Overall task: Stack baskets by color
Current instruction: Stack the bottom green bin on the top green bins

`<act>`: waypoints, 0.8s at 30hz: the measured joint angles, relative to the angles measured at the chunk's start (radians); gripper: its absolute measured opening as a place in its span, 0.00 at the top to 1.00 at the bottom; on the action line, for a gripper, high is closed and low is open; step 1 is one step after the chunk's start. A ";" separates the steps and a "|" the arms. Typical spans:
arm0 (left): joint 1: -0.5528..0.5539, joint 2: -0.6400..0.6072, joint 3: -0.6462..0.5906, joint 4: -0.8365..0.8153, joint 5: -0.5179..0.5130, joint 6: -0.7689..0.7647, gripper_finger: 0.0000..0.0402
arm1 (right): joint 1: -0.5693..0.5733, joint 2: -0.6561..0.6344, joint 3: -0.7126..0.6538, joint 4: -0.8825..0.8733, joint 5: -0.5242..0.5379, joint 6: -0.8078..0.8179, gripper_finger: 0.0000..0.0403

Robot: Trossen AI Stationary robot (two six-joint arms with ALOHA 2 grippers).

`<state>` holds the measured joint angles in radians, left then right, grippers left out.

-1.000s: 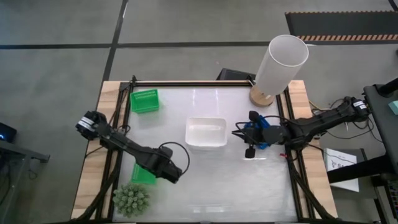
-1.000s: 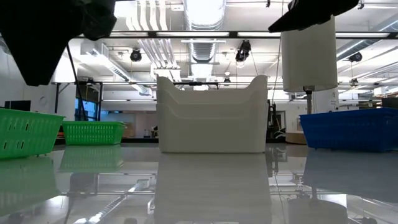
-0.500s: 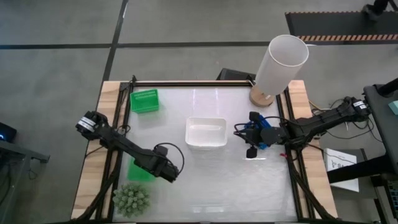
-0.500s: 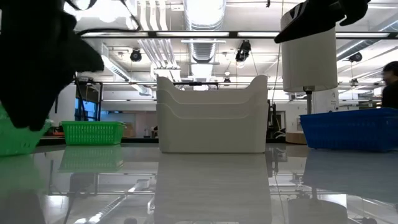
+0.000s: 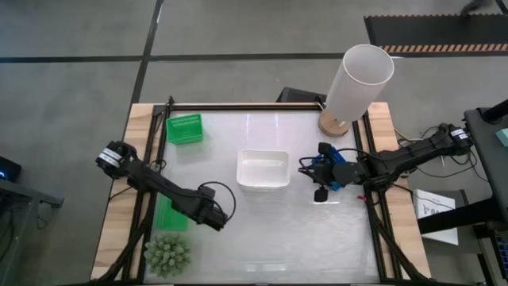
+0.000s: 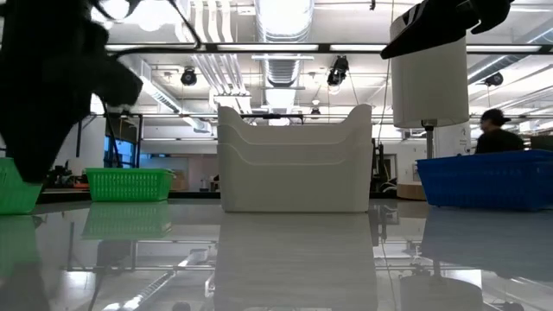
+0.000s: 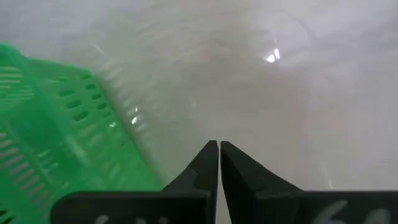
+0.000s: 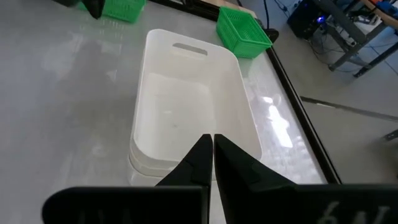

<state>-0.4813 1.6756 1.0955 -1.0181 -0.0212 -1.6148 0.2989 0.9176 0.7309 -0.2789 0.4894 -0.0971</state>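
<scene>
The left gripper has slid nearer, fingers now together beside a green basket its arm partly hides.

Table top: a smooth, glossy white sheet, mirroring the baskets; bare wood is seen along its side edges, framed by dark rails. Green baskets and blue basket: slotted plastic. White basket: smooth, faintly sheened plastic.
</scene>
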 joint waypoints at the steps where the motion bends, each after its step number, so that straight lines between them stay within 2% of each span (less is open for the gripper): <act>1: 0.002 -0.009 0.021 -0.023 0.005 0.029 1.00 | 0.000 0.000 0.000 0.000 0.000 0.000 0.98; 6: 0.022 -0.059 0.155 -0.201 0.014 0.223 1.00 | 0.000 0.000 0.000 0.000 0.000 0.001 0.98; 9: 0.036 -0.090 0.242 -0.266 -0.011 0.486 1.00 | 0.000 0.000 0.000 0.000 0.000 0.007 0.98; 12: 0.056 -0.111 0.292 -0.283 -0.102 0.869 1.00 | 0.000 0.000 0.000 0.000 0.000 0.007 0.98; 15: 0.092 -0.141 0.296 -0.318 -0.257 1.276 1.00 | 0.000 0.000 0.000 0.000 0.000 0.007 0.98; 17: 0.129 -0.168 0.281 -0.351 -0.370 1.444 1.00 | 0.000 0.000 0.000 -0.001 0.000 0.008 0.98; 18: 0.160 -0.178 0.276 -0.364 -0.391 1.477 1.00 | 0.000 0.000 0.000 -0.001 0.000 0.008 0.98; 20: 0.235 -0.201 0.275 -0.361 -0.342 1.416 1.00 | 0.000 0.000 0.000 -0.001 0.000 0.015 0.98; 21: 0.272 -0.210 0.275 -0.355 -0.290 1.296 1.00 | 0.000 0.000 -0.001 -0.001 0.000 0.021 0.98; 24: 0.353 -0.226 0.264 -0.353 -0.150 0.684 1.00 | 0.000 0.000 -0.001 -0.006 0.000 0.034 0.98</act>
<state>-0.1282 1.4497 1.3595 -1.3707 -0.1709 -0.9304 0.2987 0.9176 0.7303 -0.2852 0.4892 -0.0631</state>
